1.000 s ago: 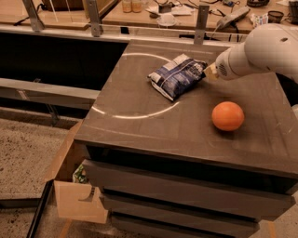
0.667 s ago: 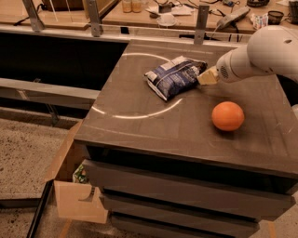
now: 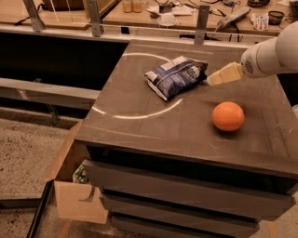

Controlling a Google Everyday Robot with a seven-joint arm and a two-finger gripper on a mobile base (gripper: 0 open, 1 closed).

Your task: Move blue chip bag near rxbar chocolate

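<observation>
The blue chip bag [image 3: 176, 76] lies crinkled on the dark table [image 3: 139, 135], in its far middle part. My gripper [image 3: 209, 80] reaches in from the right on a white arm [image 3: 274, 53], and its cream tip is near the bag's right end, raised above the table. The rxbar chocolate is not in view.
An orange fruit [image 3: 228, 116] sits on the table, right of and nearer than the bag. A white arc [image 3: 139, 115] is marked on the tabletop. A cluttered wooden bench [image 3: 186, 14] stands behind. An open cardboard box [image 3: 70, 186] stands on the floor at the lower left.
My gripper has opened and risen away from the bag's right end. The bag has shifted only a little. The orange has not moved.
</observation>
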